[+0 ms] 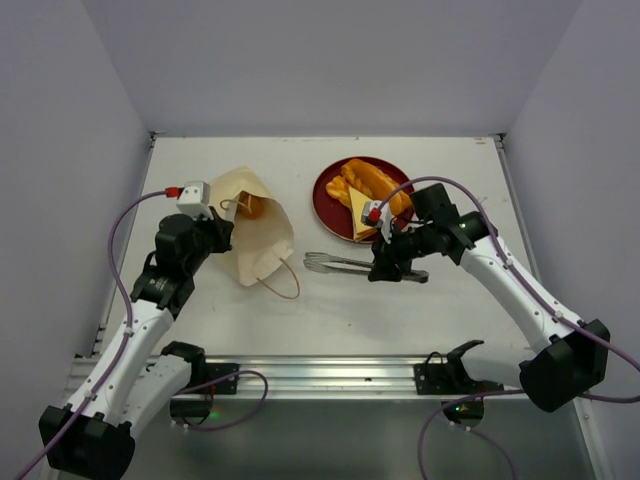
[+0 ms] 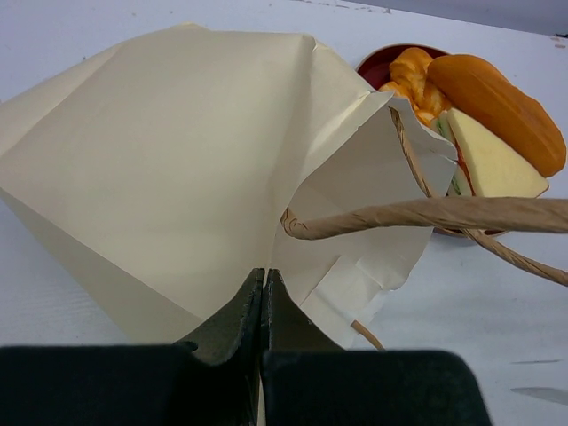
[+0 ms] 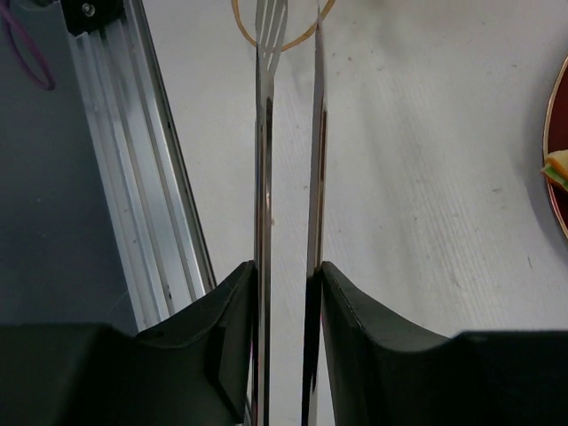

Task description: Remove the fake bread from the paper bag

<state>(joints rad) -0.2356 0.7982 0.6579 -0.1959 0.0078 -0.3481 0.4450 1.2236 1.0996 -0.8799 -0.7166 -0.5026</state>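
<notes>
The cream paper bag (image 1: 258, 238) lies on its side with its mouth facing the plate, and a piece of orange fake bread (image 1: 250, 207) shows inside it. My left gripper (image 1: 218, 232) is shut on the bag's paper edge (image 2: 177, 160), fingertips pressed together (image 2: 264, 273). A long orange roll (image 2: 497, 98), a pale triangular slice (image 2: 488, 164) and a ridged bun (image 2: 413, 75) sit on the red plate (image 1: 330, 200). My right gripper (image 1: 385, 262) grips metal tongs (image 1: 340, 263), one finger against each arm (image 3: 288, 266). The tongs' tips (image 3: 271, 27) point toward the bag.
The bag's brown cord handles (image 2: 426, 213) loop out over the table, one loop (image 1: 283, 285) lying near the tongs' tips. An aluminium rail (image 3: 133, 177) runs along the table's near edge. Walls enclose the table on three sides.
</notes>
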